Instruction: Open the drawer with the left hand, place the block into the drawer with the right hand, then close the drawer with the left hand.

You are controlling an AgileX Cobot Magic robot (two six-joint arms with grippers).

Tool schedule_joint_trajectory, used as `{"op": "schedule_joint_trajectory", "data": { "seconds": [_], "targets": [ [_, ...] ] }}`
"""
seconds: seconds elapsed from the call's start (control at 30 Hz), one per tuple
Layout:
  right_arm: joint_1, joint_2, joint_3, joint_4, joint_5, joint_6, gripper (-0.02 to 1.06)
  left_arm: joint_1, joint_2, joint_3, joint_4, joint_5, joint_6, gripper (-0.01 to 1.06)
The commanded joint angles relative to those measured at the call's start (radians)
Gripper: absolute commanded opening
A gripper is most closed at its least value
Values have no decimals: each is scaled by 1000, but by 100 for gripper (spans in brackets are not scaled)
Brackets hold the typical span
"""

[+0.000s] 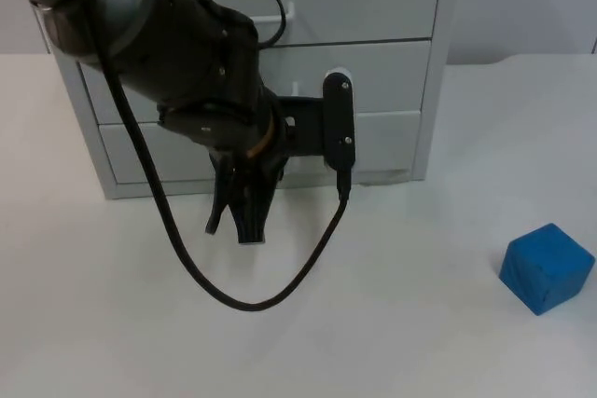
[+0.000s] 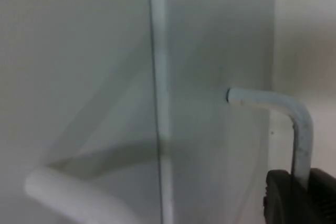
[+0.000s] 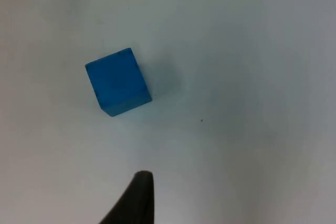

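A grey drawer unit (image 1: 392,90) with flat, smooth fronts stands on the white counter (image 1: 401,323) against the wall; its drawers look shut or nearly so, so nothing inside them can be seen. Thin white bent-rod handles (image 2: 294,124) stick out from the fronts. The left claw (image 1: 241,221) hangs just in front of the lowest drawer (image 1: 382,142), fingers pointing down, nearly shut and holding its handle; in the left wrist view a black fingertip (image 2: 299,198) sits right by a handle. The blue block (image 1: 547,267), a matte cube, lies on the counter well apart from the unit. In the right wrist view, the right claw's fingertip (image 3: 137,198) hovers near the block (image 3: 117,81); whether that claw is open cannot be told.
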Motion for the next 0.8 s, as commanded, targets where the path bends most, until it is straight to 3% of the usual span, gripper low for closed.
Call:
{"op": "schedule_joint_trajectory", "data": {
  "seconds": [0.0,0.37,0.57,0.77],
  "targets": [
    [4,-1,-10,-1,-10,-3,105,-9,23,15,-44,-39,-12,0],
    [4,-1,-10,-1,-10,-3,105,-137,6,22,-230,127,23,0],
    [4,-1,-10,-1,-10,-3,105,-203,-66,115,-274,113,52,0],
    [4,-1,-10,-1,-6,-3,105,-222,-138,207,-416,108,84,0]
  ]
}}
